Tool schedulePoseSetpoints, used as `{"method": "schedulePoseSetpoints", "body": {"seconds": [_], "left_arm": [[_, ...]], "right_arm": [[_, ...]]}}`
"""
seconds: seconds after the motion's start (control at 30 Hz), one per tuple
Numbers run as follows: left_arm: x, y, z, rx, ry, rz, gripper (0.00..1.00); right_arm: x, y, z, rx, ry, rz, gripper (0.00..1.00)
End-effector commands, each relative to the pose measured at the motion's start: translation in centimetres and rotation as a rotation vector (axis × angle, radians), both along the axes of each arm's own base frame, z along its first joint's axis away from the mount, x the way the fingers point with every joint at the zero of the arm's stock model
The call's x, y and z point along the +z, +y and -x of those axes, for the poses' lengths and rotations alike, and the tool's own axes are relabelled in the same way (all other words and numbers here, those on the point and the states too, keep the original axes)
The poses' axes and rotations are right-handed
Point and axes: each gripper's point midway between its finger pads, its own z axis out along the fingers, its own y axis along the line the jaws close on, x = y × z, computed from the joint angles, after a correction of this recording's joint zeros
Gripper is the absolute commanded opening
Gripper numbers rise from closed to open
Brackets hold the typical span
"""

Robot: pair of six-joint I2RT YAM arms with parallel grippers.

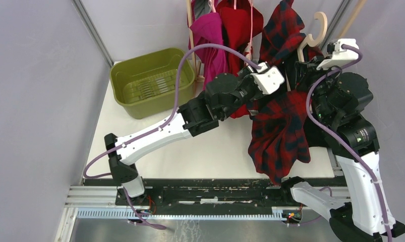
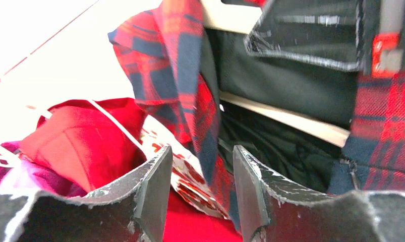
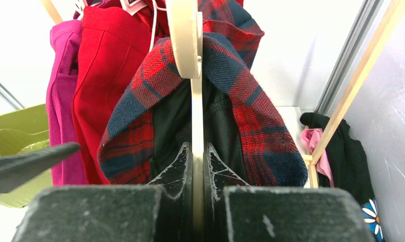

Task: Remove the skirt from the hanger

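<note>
Nearest to the arms, the bulk of the plaid skirt droops down toward the right side of the table, so it's definitely not off yet, just hanging loose and bunched. Its upper part is draped over the wooden hanger, further back and to the right. The left gripper is reaching in from the left with its fingers parted a fair bit. A fold of the skirt's edge runs down between them, but nothing looks pinched. The right gripper is clamped tight on the hanger's flat wooden bar, holding it up with the plaid draped over both sides. So I'd call this the "steady the hanger, go get the cloth" step, maybe halfway through at best. Next move, I reckon: the left one needs to close on that fold and drag the fabric down and away to the left while the right one keeps the hanger put. Past all that, at the far end, a red garment and a pink garment hang to the left, close enough to snag, and a green basin sits far left.
</note>
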Motion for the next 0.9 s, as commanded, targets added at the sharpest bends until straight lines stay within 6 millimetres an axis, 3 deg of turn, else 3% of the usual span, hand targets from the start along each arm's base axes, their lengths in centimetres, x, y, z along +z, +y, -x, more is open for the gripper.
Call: {"method": "schedulePoseSetpoints", "body": {"seconds": [0.0, 0.1, 0.23, 0.43, 0.6, 0.87], "left_arm": [[9.2, 4.4, 2.6, -0.037, -0.078, 0.196, 0.55], [9.7, 4.7, 4.6, -0.144, -0.025, 0.244, 0.48], [8.2, 4.1, 8.9, -0.381, 0.022, 0.228, 0.47], [5.4, 3.5, 12.8, -0.595, 0.047, 0.171, 0.57], [2.7, 1.3, 13.4, -0.664, 0.101, 0.112, 0.58], [1.0, -1.8, 12.2, -0.665, 0.123, 0.083, 0.58]], "right_arm": [[5.4, -0.2, 0.7, 0.003, -0.172, -0.101, 0.01], [5.7, 0.1, 0.2, 0.007, -0.179, -0.109, 0.01], [6.3, 0.5, -0.3, 0.015, -0.192, -0.119, 0.01], [7.2, 0.8, -0.4, 0.033, -0.21, -0.127, 0.01], [7.3, 1.1, -0.4, 0.047, -0.205, -0.125, 0.01], [7.1, 1.3, -0.1, 0.065, -0.198, -0.118, 0.01]]}}
